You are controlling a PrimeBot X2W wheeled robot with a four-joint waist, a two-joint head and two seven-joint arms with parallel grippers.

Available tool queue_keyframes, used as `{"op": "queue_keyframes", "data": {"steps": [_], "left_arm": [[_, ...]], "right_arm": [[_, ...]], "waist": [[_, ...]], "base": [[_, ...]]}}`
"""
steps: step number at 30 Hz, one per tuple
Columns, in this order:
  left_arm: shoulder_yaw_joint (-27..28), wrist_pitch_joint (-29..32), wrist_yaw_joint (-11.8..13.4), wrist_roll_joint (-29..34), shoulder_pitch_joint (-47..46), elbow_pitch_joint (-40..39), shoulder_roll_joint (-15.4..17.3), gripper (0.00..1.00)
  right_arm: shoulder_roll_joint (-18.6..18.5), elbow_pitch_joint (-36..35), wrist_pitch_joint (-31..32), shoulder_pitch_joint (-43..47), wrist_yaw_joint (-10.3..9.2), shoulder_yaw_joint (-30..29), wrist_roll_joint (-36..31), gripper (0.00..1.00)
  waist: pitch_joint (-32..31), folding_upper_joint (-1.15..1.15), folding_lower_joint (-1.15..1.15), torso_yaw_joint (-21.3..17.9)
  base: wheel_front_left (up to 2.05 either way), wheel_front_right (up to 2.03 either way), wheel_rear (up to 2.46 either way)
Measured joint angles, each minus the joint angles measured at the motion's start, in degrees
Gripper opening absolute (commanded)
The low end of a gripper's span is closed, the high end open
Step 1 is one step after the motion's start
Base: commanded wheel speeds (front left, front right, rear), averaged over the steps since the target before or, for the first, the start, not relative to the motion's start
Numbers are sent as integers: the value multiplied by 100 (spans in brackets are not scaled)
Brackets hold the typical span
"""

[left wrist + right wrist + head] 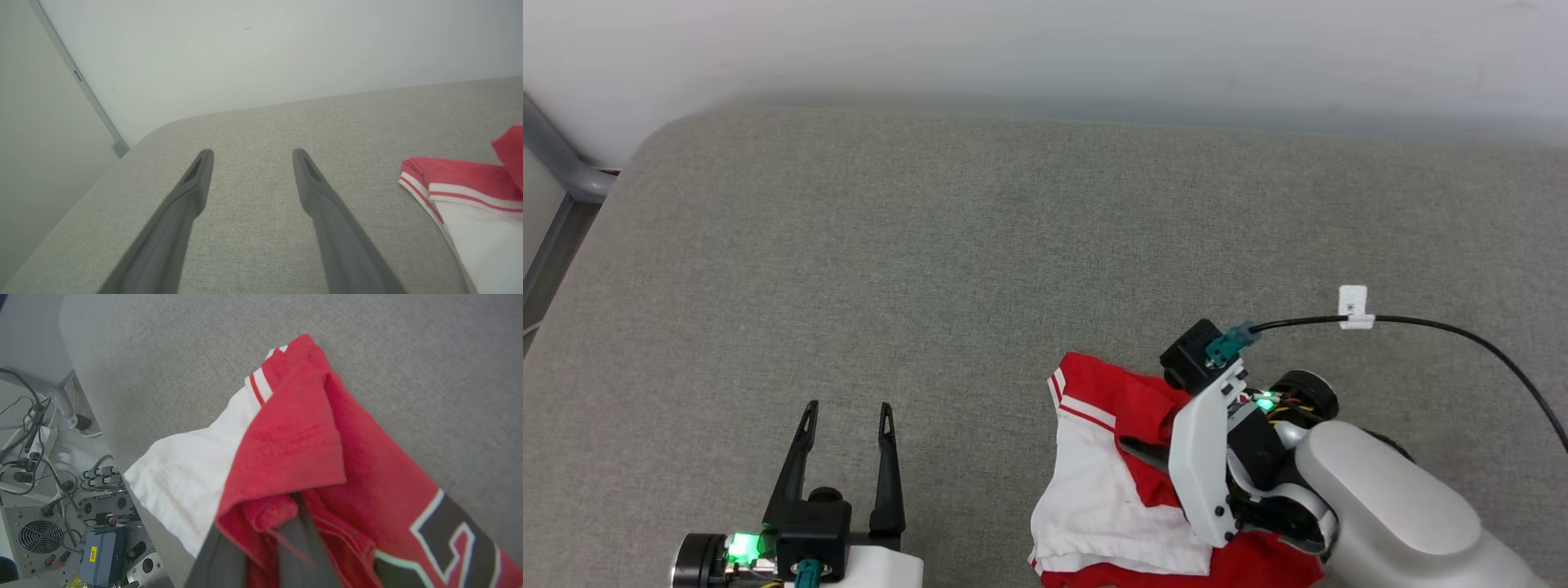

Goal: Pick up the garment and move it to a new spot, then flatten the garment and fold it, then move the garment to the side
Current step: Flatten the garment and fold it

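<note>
The garment (1094,482), a red T-shirt with a white sleeve and striped trim, lies bunched at the near right of the grey table (931,261). My right gripper (1150,451) comes down into it from the right. In the right wrist view its dark fingers (304,547) are shut on a fold of the garment (294,441), and the red cloth hides their tips. A dark printed mark shows on the red cloth at the lower right. My left gripper (847,415) stands open over bare table at the near left, nothing between its fingers (192,192). The garment's sleeve edge (470,204) lies to its right.
A pale wall runs behind the table, with a grey metal frame (556,163) at the far left. A black cable with a white tag (1353,309) arcs over the right side. Past the table edge, electronics and cables (49,506) sit on the floor.
</note>
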Motion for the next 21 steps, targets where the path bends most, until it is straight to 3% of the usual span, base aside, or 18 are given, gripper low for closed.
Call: {"op": "queue_keyframes", "data": {"steps": [8,15,17,18,21], "left_arm": [[-80,0,-5,0,-162,47,-34,100],[-89,0,-16,-9,-227,103,-43,100],[-78,0,-2,-16,-218,118,-34,100],[-68,0,0,-18,-196,124,-23,100],[-57,0,-5,-23,-126,160,13,100]], "right_arm": [[505,1095,-321,-285,0,430,-113,0],[652,1723,-851,-396,4,702,-204,0],[641,1712,-1076,-426,5,783,-222,49],[619,1686,-1221,-433,5,826,-288,100],[431,1517,-1708,-455,2,814,-452,100]], "waist": [[152,0,0,80],[183,0,0,94],[134,0,0,73],[103,0,0,57],[-10,0,0,-6]], "base": [[0,0,0],[0,0,0],[0,0,0],[0,0,0],[0,0,0]]}}
